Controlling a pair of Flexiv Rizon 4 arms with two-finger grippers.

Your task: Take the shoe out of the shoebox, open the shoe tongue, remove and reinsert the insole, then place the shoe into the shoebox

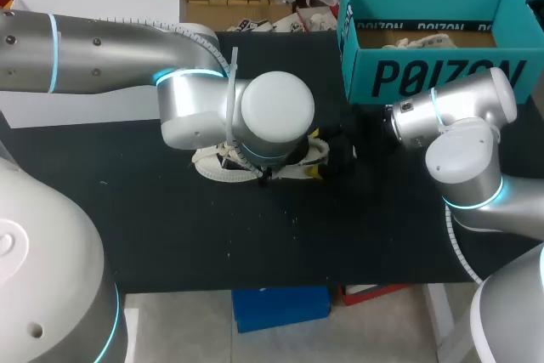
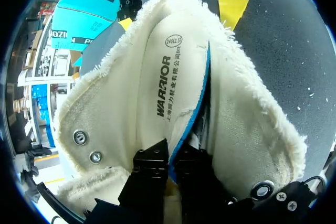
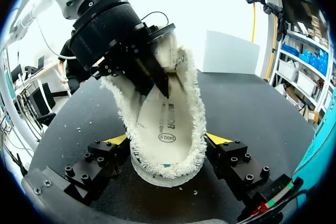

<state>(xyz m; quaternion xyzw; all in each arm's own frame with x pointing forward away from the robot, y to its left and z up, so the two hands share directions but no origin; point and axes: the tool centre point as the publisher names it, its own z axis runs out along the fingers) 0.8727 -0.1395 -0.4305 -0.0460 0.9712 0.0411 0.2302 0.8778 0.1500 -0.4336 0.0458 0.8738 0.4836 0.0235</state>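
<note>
Shoe (image 2: 247, 129) position: middle of the table (image 1: 170, 235), sole down, well clear of every edge. The fleece-lined opening faces up and is spread wide.

Left gripper (image 2: 170, 153): reaches down into the opening from above. Its two black fingers are clenched on the insole (image 2: 168, 77), one on each face, with the blue edge between them. The insole stands tilted inside the shoe, printed side exposed, with its far end down in the lining.

Right gripper (image 3: 167, 140): set low at the end of the shoe nearer the right edge of the table. Its yellow tips press the fleece rim from two sides, so it is grasping the shoe.

Surroundings:
- Shoebox (image 1: 442, 74): teal, open, at the far right corner of the table, just behind the right arm's wrist and apart from the shoe. A pale item lies inside; it cannot be identified.
- Small white specks are scattered on the table's black surface.

Obstructions: in the head view the left arm's wrist covers the middle of the shoe, leaving only its two ends visible. The right arm's wrist lies between the shoe and the shoebox.
</note>
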